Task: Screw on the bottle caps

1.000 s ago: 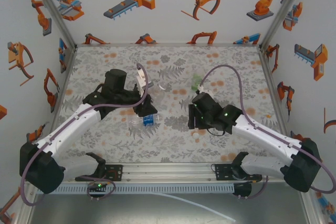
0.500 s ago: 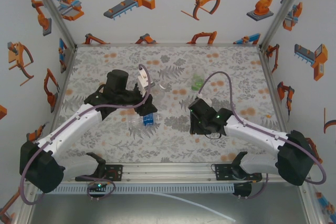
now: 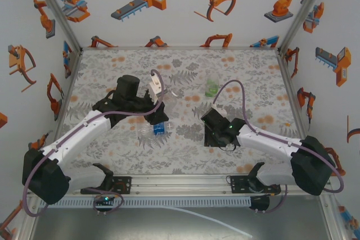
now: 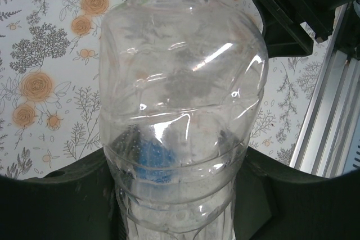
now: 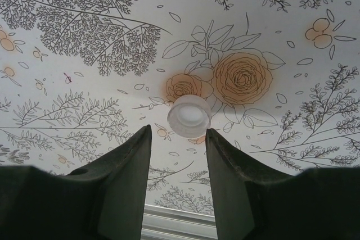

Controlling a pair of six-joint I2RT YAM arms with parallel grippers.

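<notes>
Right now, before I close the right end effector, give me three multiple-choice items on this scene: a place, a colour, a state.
1. Where is the small round white plastic cap? A) on the flower-patterned table, just ahead of the fingertips of the right end effector B) screwed onto a bottle C) in a bowl
2. What colour is the label on the transparent plastic bottle below the left end effector? A) red B) blue C) yellow
3. The left end effector is: A) open above bare table B) shut on another bottle C) shut on a cap
Answers: 1 A, the right wrist view shows it lying there; 2 B, blue shows from above; 3 B, the bottle sits clamped between its fingers.
</notes>
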